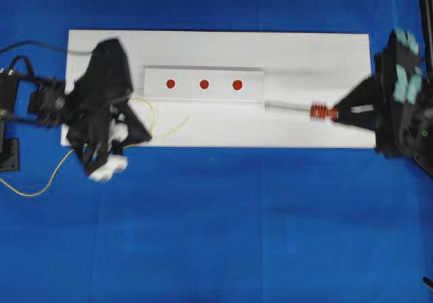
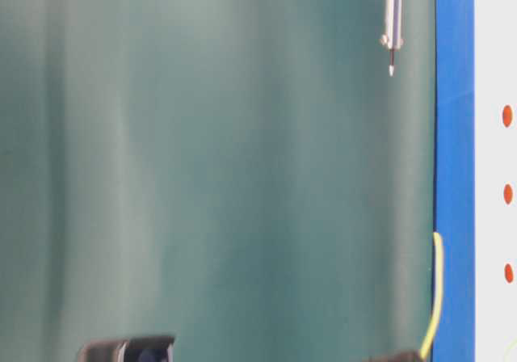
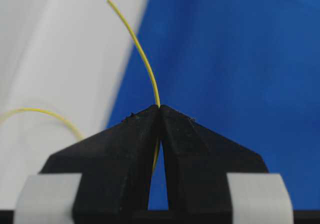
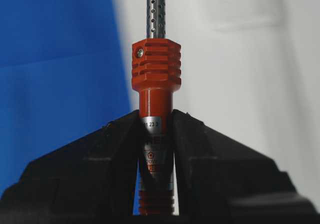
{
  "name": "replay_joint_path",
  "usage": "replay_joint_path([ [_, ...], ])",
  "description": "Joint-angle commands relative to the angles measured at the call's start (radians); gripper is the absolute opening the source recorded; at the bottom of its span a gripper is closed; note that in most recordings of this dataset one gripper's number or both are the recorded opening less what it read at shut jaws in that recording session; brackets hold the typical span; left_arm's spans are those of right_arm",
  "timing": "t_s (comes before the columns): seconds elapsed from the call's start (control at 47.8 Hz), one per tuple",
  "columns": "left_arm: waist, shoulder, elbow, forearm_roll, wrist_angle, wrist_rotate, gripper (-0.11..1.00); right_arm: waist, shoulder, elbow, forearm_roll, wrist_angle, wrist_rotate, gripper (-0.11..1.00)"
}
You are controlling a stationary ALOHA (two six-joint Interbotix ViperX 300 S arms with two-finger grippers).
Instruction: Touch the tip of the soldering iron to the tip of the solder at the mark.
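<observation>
My right gripper (image 1: 336, 114) is shut on the soldering iron's red-orange handle (image 4: 156, 99), its jaws standing just behind the ribbed collar (image 1: 318, 111). The metal shaft (image 1: 287, 107) points left, and its tip lies near the right end of a white strip (image 1: 203, 73) bearing three red marks (image 1: 237, 84). My left gripper (image 1: 147, 138) is shut on the yellow solder (image 3: 142, 59). The solder's free end (image 1: 188, 117) sticks out to the right, below the strip and apart from the iron. In the table-level view the iron tip (image 2: 392, 55) hangs above the solder (image 2: 436, 297).
The strip lies on a white board (image 1: 304, 53) on a blue cloth. Slack solder loops beside the left arm (image 1: 152, 113) and trails off the board to the left (image 1: 34, 189). The left arm's black body (image 1: 101, 93) covers the board's left end.
</observation>
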Motion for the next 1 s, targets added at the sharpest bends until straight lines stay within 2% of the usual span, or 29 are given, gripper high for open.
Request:
replay_joint_path([
  [0.0,-0.069,-0.028,0.012,-0.002,-0.060,-0.025,0.02,0.087,0.003,-0.015,0.012,-0.044,0.012,0.06],
  [0.146,-0.195,-0.011,0.046,0.000,-0.181,-0.038,0.02,0.213,0.046,-0.015,0.014,-0.112,0.034,0.06],
  [0.335,-0.293,0.106,0.074,0.000,-0.328,-0.038,0.02,0.341,0.184,-0.015,0.014,-0.250,0.055,0.06],
  [0.648,-0.339,0.314,0.077,-0.002,-0.430,-0.032,0.02,0.446,0.551,-0.060,0.028,-0.491,0.078,0.06],
  [0.815,-0.339,0.377,0.078,-0.002,-0.448,-0.031,0.02,0.476,0.712,-0.132,0.049,-0.523,0.078,0.06],
  [0.983,-0.337,0.380,0.081,-0.002,-0.443,-0.023,0.02,0.485,0.755,-0.161,0.058,-0.512,0.080,0.06],
])
